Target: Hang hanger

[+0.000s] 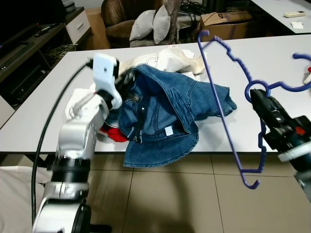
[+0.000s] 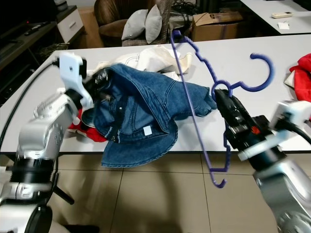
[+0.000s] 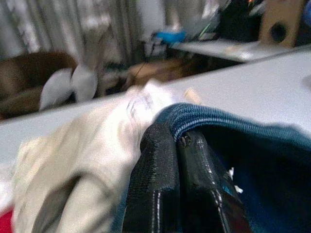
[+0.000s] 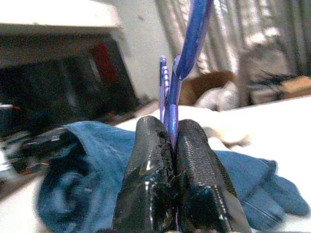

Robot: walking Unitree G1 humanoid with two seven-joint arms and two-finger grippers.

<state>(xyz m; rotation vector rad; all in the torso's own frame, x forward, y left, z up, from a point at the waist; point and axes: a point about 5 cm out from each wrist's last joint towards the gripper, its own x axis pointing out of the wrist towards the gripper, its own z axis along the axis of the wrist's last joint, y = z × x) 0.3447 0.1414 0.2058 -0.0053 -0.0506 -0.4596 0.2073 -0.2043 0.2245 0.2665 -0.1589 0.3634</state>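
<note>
I have the hanger (image 2: 194, 97) in my right gripper (image 2: 228, 104), fingers (image 4: 194, 160) clenched on the blue plastic at the neck, just below the hook. The hook curls away toward my right over the worktop (image 1: 272, 53). The frame is up in the air, not lying flat: its long axis runs steeply, from one end high over the far side of the worktop down to the other end, which hangs past the near edge above the floor.

My left gripper (image 1: 127, 81) is pinched shut on the denim garment (image 1: 165, 111). The left wrist view shows the fingers (image 3: 160, 189) closed on a stitched blue hem. The garment is partly lifted at that hold, while the rest slumps on the worktop and droops over the near edge. A white garment (image 1: 165, 56) lies behind it and something red (image 1: 116, 133) sits underneath.

The relation that matters: the hanger's frame crosses just in front of the denim's right-hand part, with the denim to my left of it. The two grippers are well apart, with most of the garment between them. I'd judge the next move needs the hanger's upper end swung leftward toward the opening my left fingers are holding up. The risk is the lower end catching the worktop edge.
</note>
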